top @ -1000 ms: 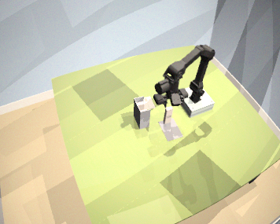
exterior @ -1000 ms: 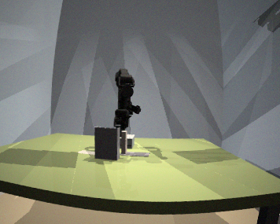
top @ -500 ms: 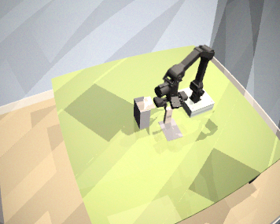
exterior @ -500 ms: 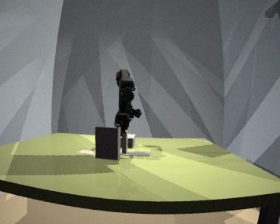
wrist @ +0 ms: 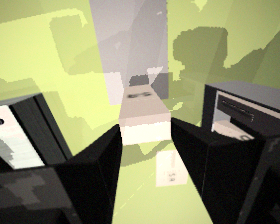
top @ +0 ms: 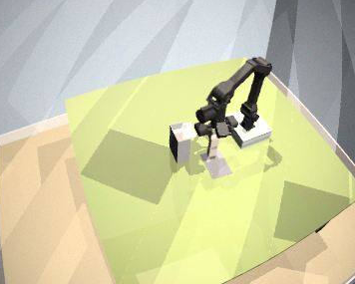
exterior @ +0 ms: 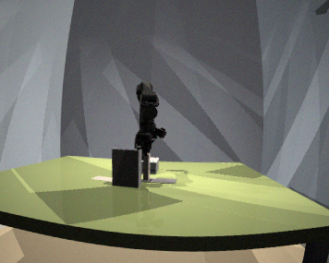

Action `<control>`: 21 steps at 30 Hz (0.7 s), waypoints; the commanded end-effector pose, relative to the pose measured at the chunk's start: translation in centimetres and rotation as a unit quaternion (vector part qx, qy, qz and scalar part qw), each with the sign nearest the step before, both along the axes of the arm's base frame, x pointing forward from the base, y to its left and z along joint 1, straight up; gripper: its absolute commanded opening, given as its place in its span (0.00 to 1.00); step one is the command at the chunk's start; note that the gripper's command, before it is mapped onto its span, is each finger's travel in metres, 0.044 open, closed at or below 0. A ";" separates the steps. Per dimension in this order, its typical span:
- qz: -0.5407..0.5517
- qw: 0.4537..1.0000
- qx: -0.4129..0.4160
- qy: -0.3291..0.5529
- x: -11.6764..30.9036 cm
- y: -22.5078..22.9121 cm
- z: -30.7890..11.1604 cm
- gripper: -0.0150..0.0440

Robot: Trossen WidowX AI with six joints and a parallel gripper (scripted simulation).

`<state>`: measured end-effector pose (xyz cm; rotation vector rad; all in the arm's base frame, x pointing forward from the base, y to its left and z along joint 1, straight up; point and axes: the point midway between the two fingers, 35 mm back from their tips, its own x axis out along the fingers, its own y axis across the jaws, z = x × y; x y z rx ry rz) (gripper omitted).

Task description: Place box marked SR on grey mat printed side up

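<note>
A pale marked card point(exterior: 104, 178) point(wrist: 171, 169) flat on a green table point(top: 187, 230) point(exterior: 248, 204) point(wrist: 30, 50), grey-blue walls point(top: 138, 31) point(exterior: 164, 52) beyond.

Top view: the bin point(top: 183, 147) point(exterior: 126, 168) point(wrist: 240, 90) stands left of an upright box point(top: 213, 146) point(exterior: 146, 168) point(wrist: 145, 107) at the mat's point(top: 219, 168) point(exterior: 164, 181) point(wrist: 131, 30) edge; the arm's base point(top: 261, 135) point(exterior: 154, 166) stands right. Exterior view: the bin stands before the base.

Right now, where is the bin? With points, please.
In the top view, the bin point(top: 183, 149) point(exterior: 127, 168) point(wrist: 240, 90) stands on the green table point(top: 153, 240) point(exterior: 248, 204) point(wrist: 30, 55), just left of the upright box point(top: 213, 145) point(exterior: 146, 168) point(wrist: 145, 112) and grey mat point(top: 218, 167) point(exterior: 164, 181) point(wrist: 107, 30).
</note>
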<state>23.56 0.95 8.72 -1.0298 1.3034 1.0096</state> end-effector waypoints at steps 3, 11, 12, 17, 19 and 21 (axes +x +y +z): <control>0.000 1.000 0.000 0.000 0.0 0.0 0.0 0.51; 0.001 1.000 0.001 0.000 0.0 0.0 1.1 0.51; 0.001 1.000 0.001 0.000 0.0 0.0 1.3 0.51; 0.000 1.000 0.000 0.001 0.0 0.0 1.2 0.51; 0.000 1.000 0.000 0.000 0.1 0.3 1.2 0.51; 0.000 1.000 0.000 0.000 0.3 0.6 1.3 0.51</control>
